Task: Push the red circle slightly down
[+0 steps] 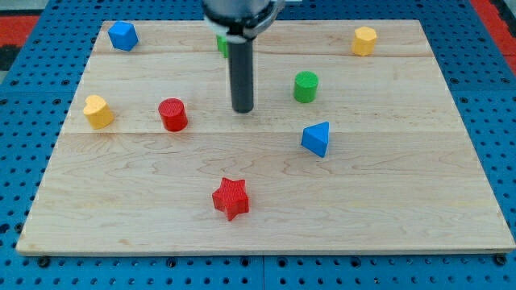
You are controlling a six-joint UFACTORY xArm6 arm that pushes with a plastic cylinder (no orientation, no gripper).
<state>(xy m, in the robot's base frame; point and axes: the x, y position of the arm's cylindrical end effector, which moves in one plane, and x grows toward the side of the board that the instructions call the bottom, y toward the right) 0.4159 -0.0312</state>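
You have no jaws on this rig to open or close, only a rod, and my tip [242, 109] rests on the tabletop [387, 201] holding nothing. The red circle [172, 114] lies to the tip's left in the view, near but apart, at about the same height. To push it down, you'd likely bring the tip round above it first. The red star [230, 198] lies lower, well apart.

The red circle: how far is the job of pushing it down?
Nothing looks done yet. My tip stands apart from the red circle, to the view's right of it, at about the same height. Still left: bring the tip above the circle, then push it toward the view's bottom.
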